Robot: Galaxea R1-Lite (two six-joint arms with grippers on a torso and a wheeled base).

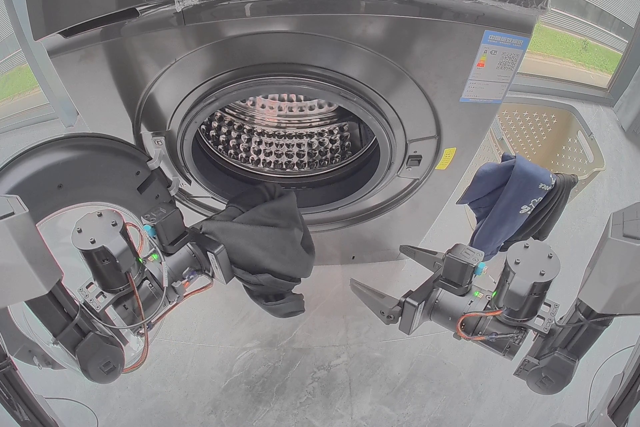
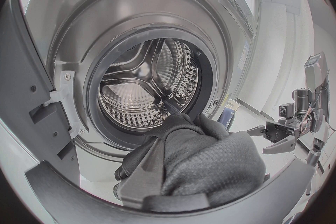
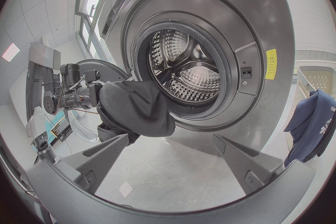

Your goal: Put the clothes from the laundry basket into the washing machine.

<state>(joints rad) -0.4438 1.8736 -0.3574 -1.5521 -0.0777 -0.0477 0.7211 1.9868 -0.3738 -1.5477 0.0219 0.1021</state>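
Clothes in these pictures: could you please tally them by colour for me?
Black: 2, the held black garment in the left gripper, and the dark garment on the laundry basket
Blue: 1, the blue garment draped over that basket's rim
Total: 3

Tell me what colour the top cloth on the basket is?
Dark blue cloth with white marks; head view shows it best.
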